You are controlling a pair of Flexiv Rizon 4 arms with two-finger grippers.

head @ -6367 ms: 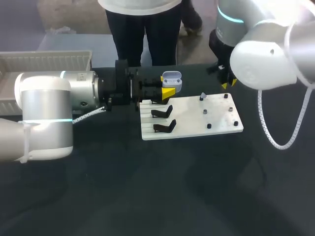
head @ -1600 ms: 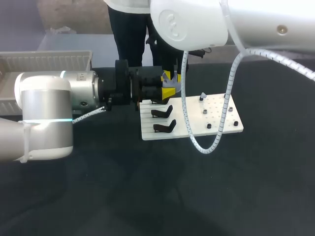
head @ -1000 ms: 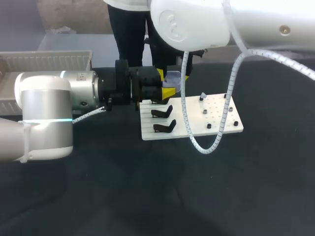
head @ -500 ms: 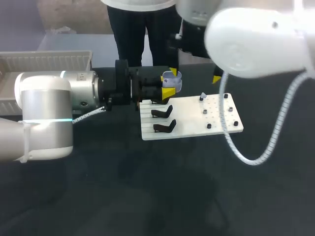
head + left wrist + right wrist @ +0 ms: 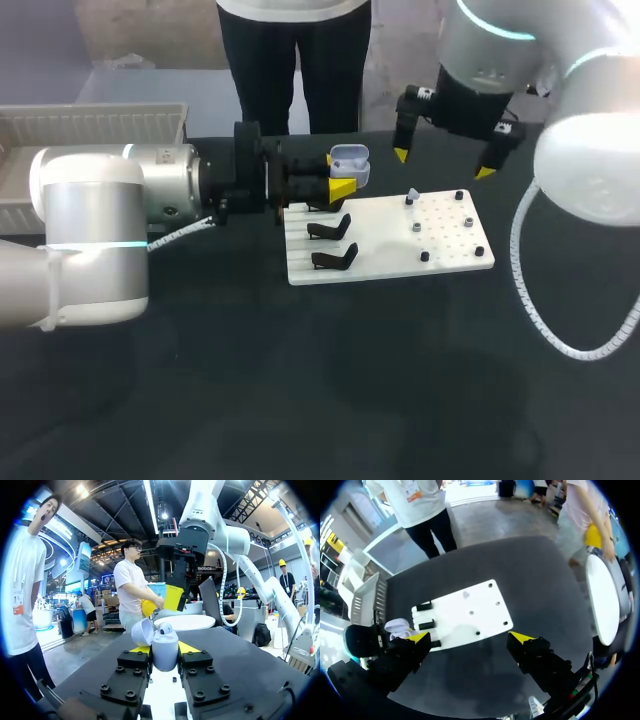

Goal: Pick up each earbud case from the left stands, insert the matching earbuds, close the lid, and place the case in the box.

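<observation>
- The left gripper, coming in level from the left of the head view, was closed on the earbud case, one yellow-tipped finger on each side of it.
- In the left wrist view the case sat upright between the fingers of the left gripper, its lid swung open to one side and a small rounded white piece showing in its top.
- The case was held in the air over the far left corner of the white board, just above the upper centre of the head view.
- Three black stands stood bare on the left part of the board, in a row from near to far.
- Small dark pegs dotted the right part of the board, with one pale piece at its far edge.
- The right gripper hung above the board's far right edge, upper right of centre, its fingers spread wide with nothing between them.
- The right wrist view looked down past the spread right gripper onto the board.
- The white box lay at the upper left of the head view, well apart from the case.
</observation>
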